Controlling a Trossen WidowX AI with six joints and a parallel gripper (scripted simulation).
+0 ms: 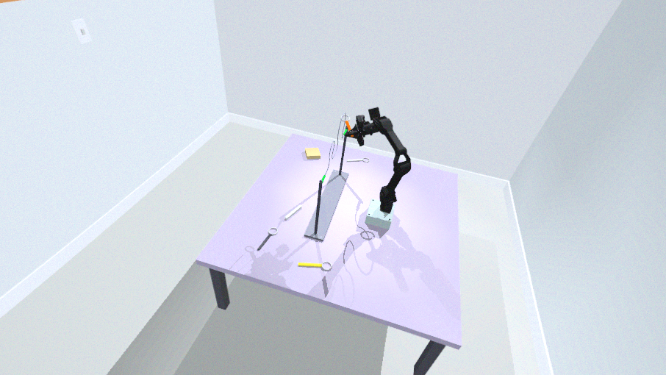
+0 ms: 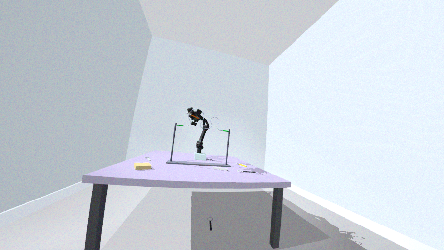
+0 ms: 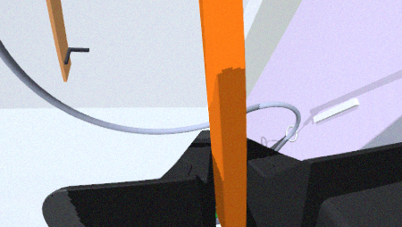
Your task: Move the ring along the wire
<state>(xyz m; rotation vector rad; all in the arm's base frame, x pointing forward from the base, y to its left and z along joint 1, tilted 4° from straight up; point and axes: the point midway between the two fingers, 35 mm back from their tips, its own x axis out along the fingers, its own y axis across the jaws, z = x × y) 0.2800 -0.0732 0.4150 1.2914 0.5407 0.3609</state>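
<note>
My gripper [image 1: 351, 134] [image 3: 213, 138] is shut on the orange handle [image 1: 348, 125] [image 2: 194, 116] [image 3: 228, 107]. The handle's ring [image 1: 341, 118] is at the rising grey wire close to the far post [image 1: 342, 156] [image 2: 173, 142], past that post's green part [image 1: 345, 131] [image 2: 180, 125]. The ring is small and nearly edge-on in the exterior view and outside the wrist view, so its gap to the wire cannot be told. The grey wire [image 3: 156, 131] passes behind the handle in the wrist view. The other green part [image 1: 323, 179] [image 2: 225, 131] is beside the near post [image 1: 318, 209] [image 2: 228, 147].
The posts stand on a grey base plate [image 1: 328, 209]. A yellow block [image 1: 312, 154] [image 2: 142, 166], a yellow-handled ring [image 1: 309, 265], a dark-handled ring [image 1: 265, 241], a white-handled ring [image 1: 356, 160] and a white bar [image 1: 292, 213] [image 3: 336, 111] lie on the table.
</note>
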